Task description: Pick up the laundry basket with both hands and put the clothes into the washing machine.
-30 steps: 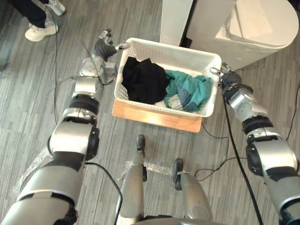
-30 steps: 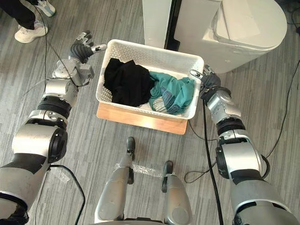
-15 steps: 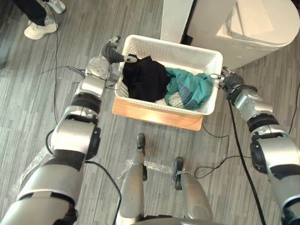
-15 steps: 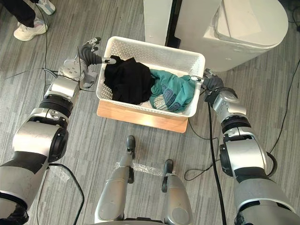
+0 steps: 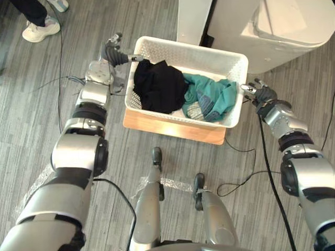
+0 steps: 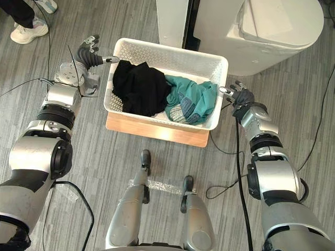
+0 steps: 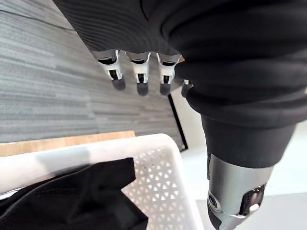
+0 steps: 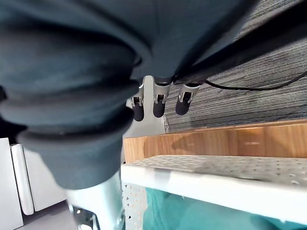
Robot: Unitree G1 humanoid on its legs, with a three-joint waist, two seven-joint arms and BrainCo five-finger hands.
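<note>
White plastic laundry basket [image 5: 193,56] down on a flat wooden board [image 5: 172,129] on the grey plank floor [image 5: 42,130], not lifted. Inside it, a heap of black clothes [image 5: 157,86] at the left end and teal clothes [image 5: 212,94] at the right end, touching in the middle, with a small bit of patterned cloth poking out under the teal. Left hand [image 5: 113,52] just outside the basket's far left corner, fingers loose and apart, pointing up and away from the basket, thumb stretched out toward the rim, touching it or very nearly, hard to tell which. No grip on the rim. Seen from the left wrist too: dark fingertips [image 7: 139,76] in a row out over the floor, white rim and black cloth close below. Right hand [image 5: 260,94] just beside the basket's right end, close to the rim, fingers spread wide, not curled round anything. From the right wrist, fingertips [image 8: 158,105] hanging outside the basket wall, near the edge of the board. White washing machine [image 5: 282,29] right behind the basket's far right corner, tall white cabinet [image 5: 193,18] next to it. Person's white shoe [image 5: 35,30] well away, past the left hand.
</note>
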